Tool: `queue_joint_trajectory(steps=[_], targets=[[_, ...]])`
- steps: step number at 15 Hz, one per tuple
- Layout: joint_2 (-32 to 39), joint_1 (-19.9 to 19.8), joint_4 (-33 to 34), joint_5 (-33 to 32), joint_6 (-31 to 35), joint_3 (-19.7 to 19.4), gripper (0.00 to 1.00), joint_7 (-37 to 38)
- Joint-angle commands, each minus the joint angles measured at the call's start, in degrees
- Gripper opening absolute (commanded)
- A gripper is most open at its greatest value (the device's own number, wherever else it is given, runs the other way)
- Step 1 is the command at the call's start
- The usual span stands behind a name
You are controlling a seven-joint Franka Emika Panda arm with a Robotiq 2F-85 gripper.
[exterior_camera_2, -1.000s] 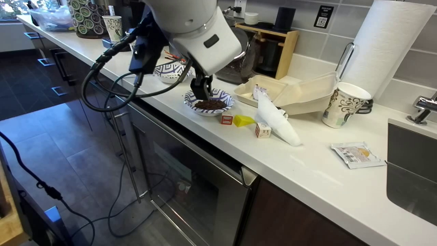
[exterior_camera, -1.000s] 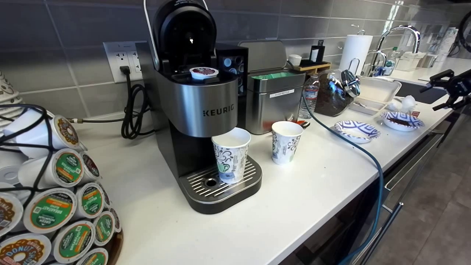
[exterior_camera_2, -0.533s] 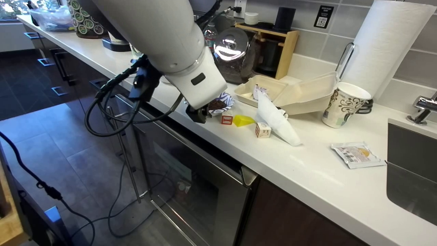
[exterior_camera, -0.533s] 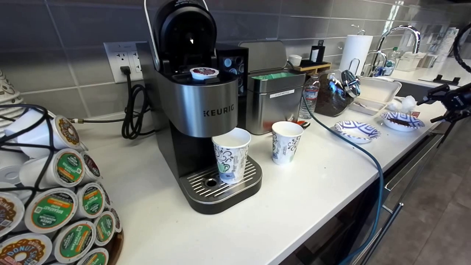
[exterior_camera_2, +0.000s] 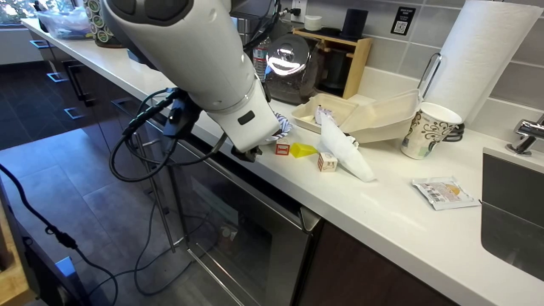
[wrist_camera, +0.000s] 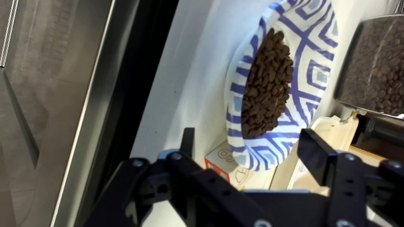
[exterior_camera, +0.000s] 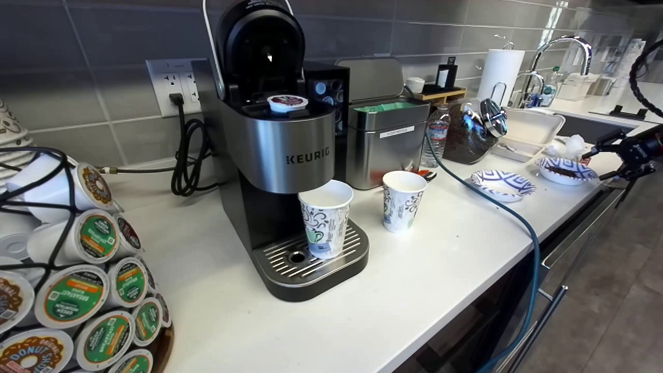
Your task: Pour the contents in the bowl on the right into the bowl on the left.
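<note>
Bowls [exterior_camera: 503,185] are sitting near each other on the white tabletop [exterior_camera: 440,269], the claw [wrist_camera: 247,145] is hanging unclenched and spread wide just beside the fuller bowl [wrist_camera: 307,75], a lettered block [exterior_camera_2: 282,147] is lying close by, and brown beans [wrist_camera: 268,91] are resting inside that bowl.

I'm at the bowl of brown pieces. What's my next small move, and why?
I'd probably ease the gripper slightly forward toward the bowl: in the wrist view its open jaws appear either side of the bowl's near end, but whether they reach it isn't clear.
</note>
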Motion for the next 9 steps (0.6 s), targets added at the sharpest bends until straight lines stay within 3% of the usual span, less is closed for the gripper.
queue_joint_trajectory(steps=[1, 3, 9], targets=[[1.2, 0.1, 0.7, 1.6, 0.1, 0.4, 0.59, -1.4], [1.3, 0.1, 0.8, 1.5, 0.1, 0.5, 0.48, -1.4], [1.4, 0.3, 0.9, 1.5, 0.4, 0.6, 0.02, -1.5]])
